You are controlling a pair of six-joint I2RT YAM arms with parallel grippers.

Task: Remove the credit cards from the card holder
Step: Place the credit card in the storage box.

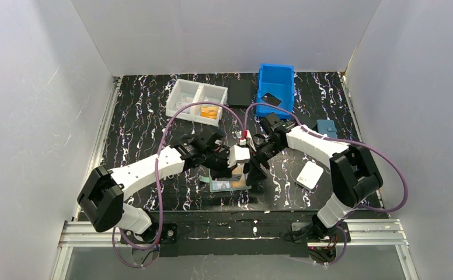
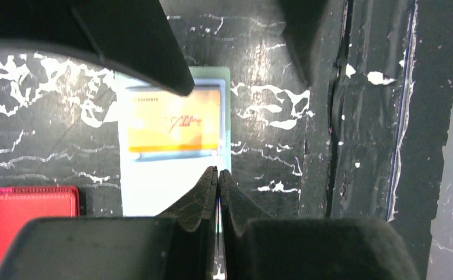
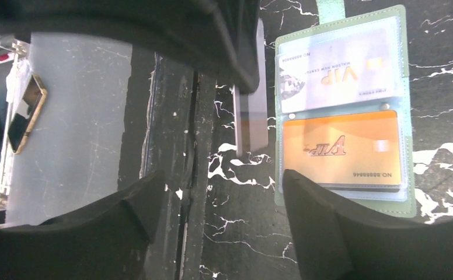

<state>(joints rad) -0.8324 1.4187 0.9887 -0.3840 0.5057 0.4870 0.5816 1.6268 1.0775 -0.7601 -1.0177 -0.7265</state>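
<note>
Lying open and flat on the tabletop [image 1: 142, 146], the card holder [image 3: 405, 116] shows an orange card [image 3: 341, 149] and a pale VIP card [image 3: 338, 70] in its clear pockets. Just beside the card holder, the left claw [image 2: 218, 172] is pinched on a thin pale card [image 3: 250, 116]. The right claw [image 3: 221, 181] hangs over the card holder's edge, spread wide and holding nothing.
</note>
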